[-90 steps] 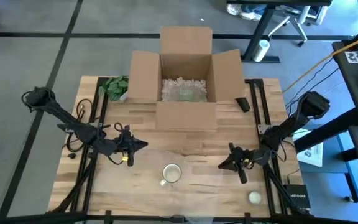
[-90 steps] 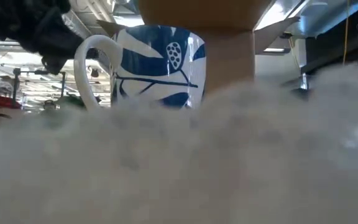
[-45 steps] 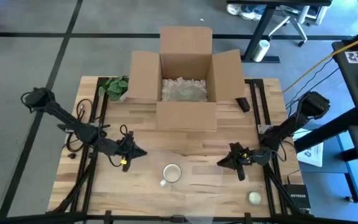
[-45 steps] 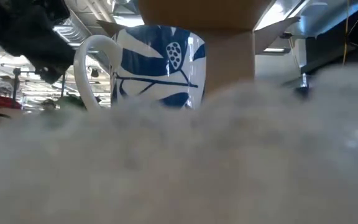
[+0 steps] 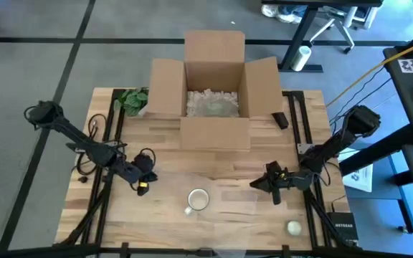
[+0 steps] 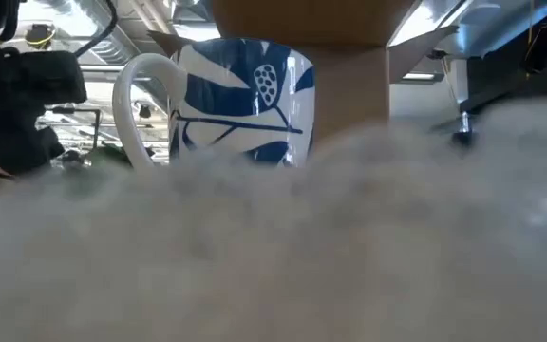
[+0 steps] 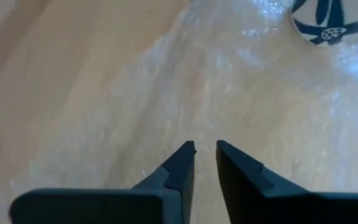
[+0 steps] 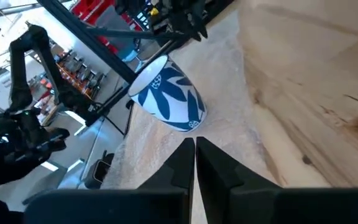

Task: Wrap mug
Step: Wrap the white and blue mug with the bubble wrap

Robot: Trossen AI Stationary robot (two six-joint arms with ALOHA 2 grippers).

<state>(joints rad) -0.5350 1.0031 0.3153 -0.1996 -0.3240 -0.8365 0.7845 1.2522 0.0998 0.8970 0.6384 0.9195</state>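
We are seeing the mug (image 5: 197, 200) sitting upright on a clear bubble-wrap sheet (image 5: 224, 188) near the table's (image 5: 163, 143) front edge, between both grippers. The left gripper (image 7: 204, 149) is hovering over the sheet's left edge, fingers slightly apart. The right gripper (image 8: 194, 146) is pointing at the mug, fingers nearly together. A cardboard box (image 5: 214, 86) is standing open behind.

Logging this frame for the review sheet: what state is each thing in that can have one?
Mug: upright on the clear wrap, unwrapped, nothing gripping it.
Clear wrap: spread flat on the table, not folded over the mug.
Cardboard box: flaps open, packing filler inside.
Left tool: fingers slightly apart, holding nothing, over the wrap beside the mug.
Right tool: fingers together, holding nothing, pointed at the mug.
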